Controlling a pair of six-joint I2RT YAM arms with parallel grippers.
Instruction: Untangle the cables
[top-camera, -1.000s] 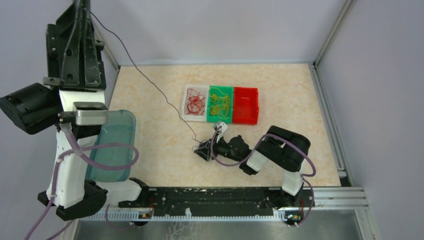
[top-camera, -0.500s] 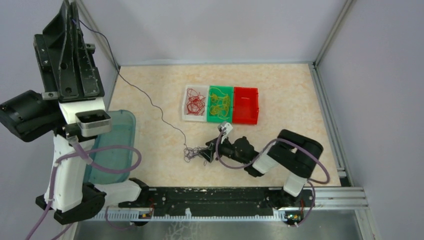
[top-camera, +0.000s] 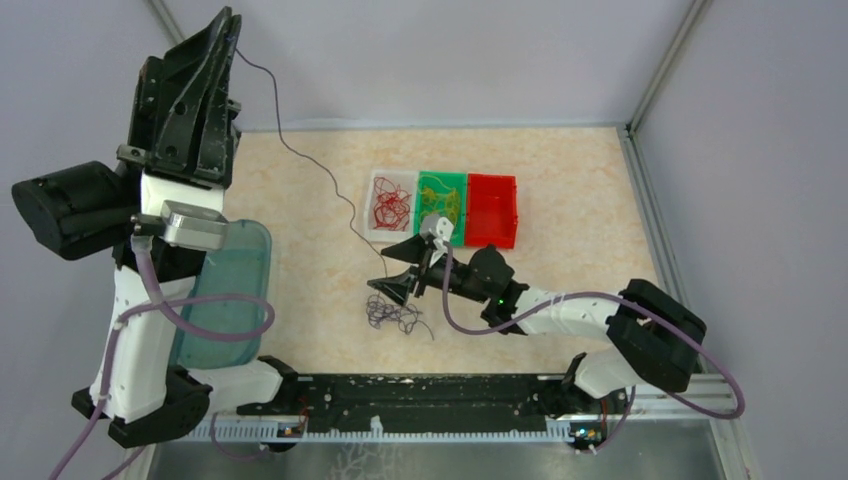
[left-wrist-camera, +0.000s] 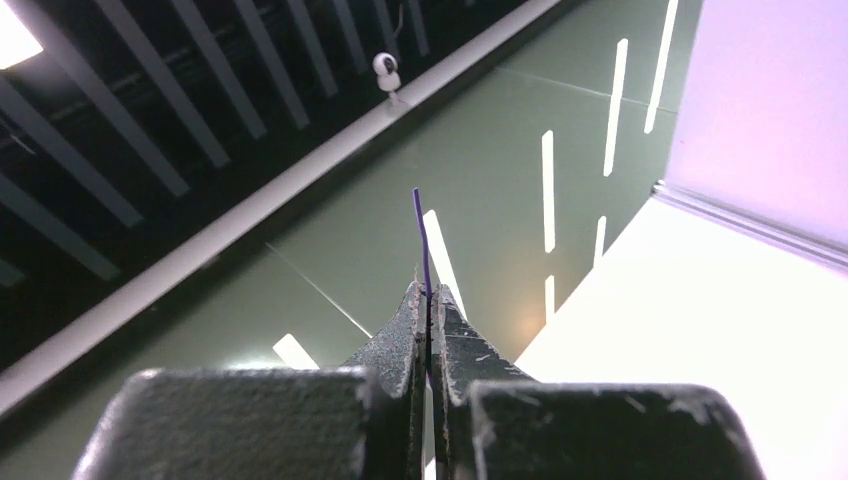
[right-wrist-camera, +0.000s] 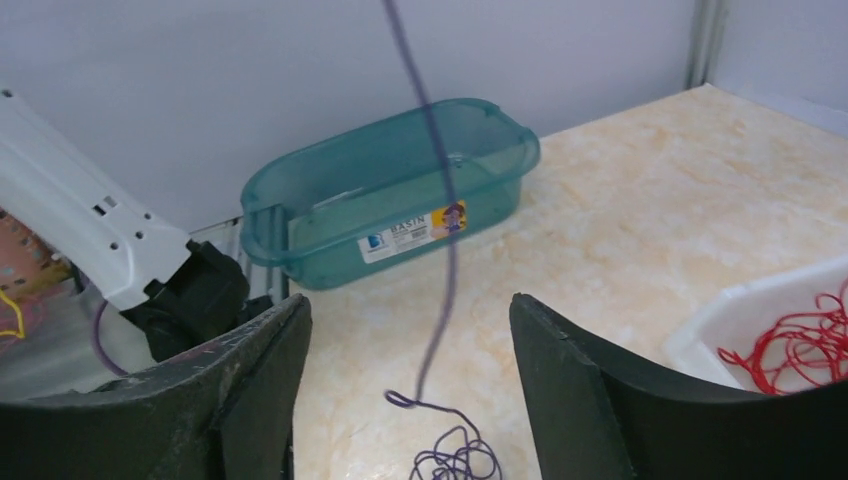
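Note:
My left gripper (top-camera: 226, 28) is raised high at the far left and is shut on the end of a dark purple cable (top-camera: 318, 175). In the left wrist view the cable tip (left-wrist-camera: 421, 235) sticks out of the closed left gripper (left-wrist-camera: 428, 292). The cable slopes down to a loose purple tangle (top-camera: 395, 316) on the table. My right gripper (top-camera: 394, 269) is open and empty, just above and beyond the tangle. In the right wrist view the hanging cable (right-wrist-camera: 440, 290) passes between the spread jaws of the right gripper (right-wrist-camera: 410, 312) without touching them, and the tangle (right-wrist-camera: 455, 462) lies below.
A white bin with red cables (top-camera: 390, 205), a green bin with yellow cables (top-camera: 440, 208) and a red bin (top-camera: 492, 210) stand side by side at the table's middle back. A teal basin (top-camera: 225, 300) sits at the left, also in the right wrist view (right-wrist-camera: 390, 190).
My right gripper has let go of the purple tangle, opened and moved up and away from the near edge. The tangle now lies loose. My left gripper has swung right, still holding the cable end.

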